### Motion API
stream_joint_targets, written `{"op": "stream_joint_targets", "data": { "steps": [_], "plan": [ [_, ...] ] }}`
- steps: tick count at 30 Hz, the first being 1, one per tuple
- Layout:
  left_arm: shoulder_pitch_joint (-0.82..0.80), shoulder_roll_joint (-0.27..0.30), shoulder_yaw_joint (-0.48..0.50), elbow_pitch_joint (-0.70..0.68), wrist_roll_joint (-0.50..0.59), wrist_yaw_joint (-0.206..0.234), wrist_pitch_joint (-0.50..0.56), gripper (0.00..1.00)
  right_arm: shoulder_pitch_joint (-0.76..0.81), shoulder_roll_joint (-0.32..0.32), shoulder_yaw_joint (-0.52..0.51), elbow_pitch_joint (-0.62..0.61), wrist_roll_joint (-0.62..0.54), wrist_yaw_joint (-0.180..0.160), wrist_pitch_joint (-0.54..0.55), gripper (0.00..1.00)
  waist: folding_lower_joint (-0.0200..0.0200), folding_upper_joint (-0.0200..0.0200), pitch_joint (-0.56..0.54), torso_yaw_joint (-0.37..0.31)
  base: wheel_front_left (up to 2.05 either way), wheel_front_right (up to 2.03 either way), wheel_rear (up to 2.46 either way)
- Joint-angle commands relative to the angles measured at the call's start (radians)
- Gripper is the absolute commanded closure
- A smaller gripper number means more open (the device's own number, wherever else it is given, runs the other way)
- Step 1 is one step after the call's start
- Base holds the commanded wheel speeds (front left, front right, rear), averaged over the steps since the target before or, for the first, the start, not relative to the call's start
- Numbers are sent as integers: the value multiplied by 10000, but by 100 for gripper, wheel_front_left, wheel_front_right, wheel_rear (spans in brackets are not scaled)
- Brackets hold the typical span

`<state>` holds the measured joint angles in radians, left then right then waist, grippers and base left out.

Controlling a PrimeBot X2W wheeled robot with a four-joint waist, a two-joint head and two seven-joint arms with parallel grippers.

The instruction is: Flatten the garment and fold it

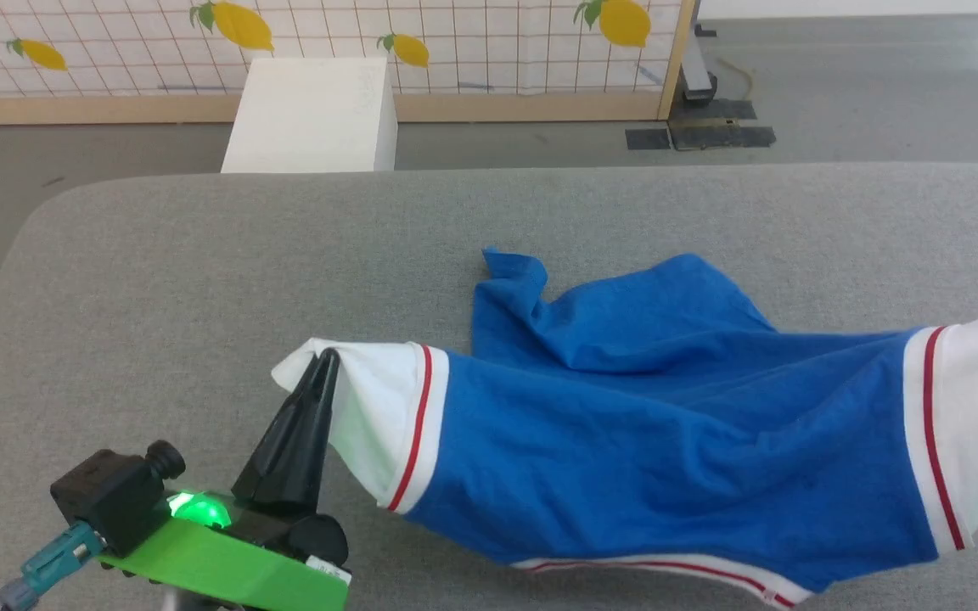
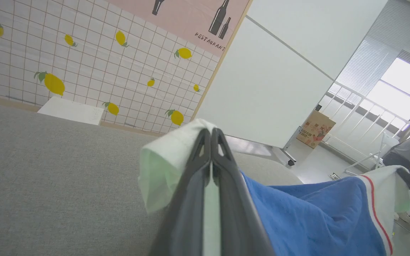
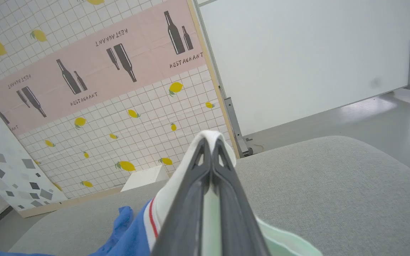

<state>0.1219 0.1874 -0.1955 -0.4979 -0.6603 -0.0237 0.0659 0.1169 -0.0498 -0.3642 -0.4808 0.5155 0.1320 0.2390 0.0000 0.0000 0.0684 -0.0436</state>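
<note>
Left claw (image 1: 329, 356) and right claw (image 3: 210, 144) are pinching the garment's (image 1: 642, 407) sleeves tight, best drawn apart evenly before lowering.

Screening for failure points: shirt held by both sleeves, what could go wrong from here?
The left end effector and right end effector pinch only the sleeve tips of the royal-blue jersey T-shirt with white sleeves; tension might pull one free. Its far blue corner lies bunched on the grey padded table, so lowering may trap creases.
</note>
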Motion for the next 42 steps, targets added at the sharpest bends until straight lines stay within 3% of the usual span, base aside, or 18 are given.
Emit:
{"op": "stream_joint_targets", "data": {
  "steps": [1,6,10,14,24,33,42],
  "plan": [
    [-122,5,48,10,108,88,-21,100,43,-5,84,-82,122,-13,66,100,0,0,145,-29,0,0,0],
    [-1144,-208,126,739,-26,131,-18,100,-768,-5,844,33,-104,-13,384,100,0,0,483,-42,0,0,0],
    [-2781,-253,196,1836,-53,161,295,100,-2561,-5,1510,593,-741,-13,879,100,0,0,749,-126,0,0,0],
    [-4846,-102,97,2883,371,282,842,100,-4838,-124,2153,1619,-1414,-13,1403,100,0,0,960,-189,0,0,0],
    [-9958,-99,9,5728,689,518,2215,100,-9966,-1370,3516,4962,-2330,-13,1461,100,0,0,1654,-133,0,0,0],
    [-13443,174,106,8214,1526,951,2110,100,-13556,-1493,3441,8275,-3375,-13,735,100,0,0,2402,-180,0,0,0],
    [-15499,-12,170,9810,1918,1284,1222,100,-15733,-1269,3091,10266,-4675,-13,-169,100,0,0,3500,-267,0,0,0]
  ]
}}
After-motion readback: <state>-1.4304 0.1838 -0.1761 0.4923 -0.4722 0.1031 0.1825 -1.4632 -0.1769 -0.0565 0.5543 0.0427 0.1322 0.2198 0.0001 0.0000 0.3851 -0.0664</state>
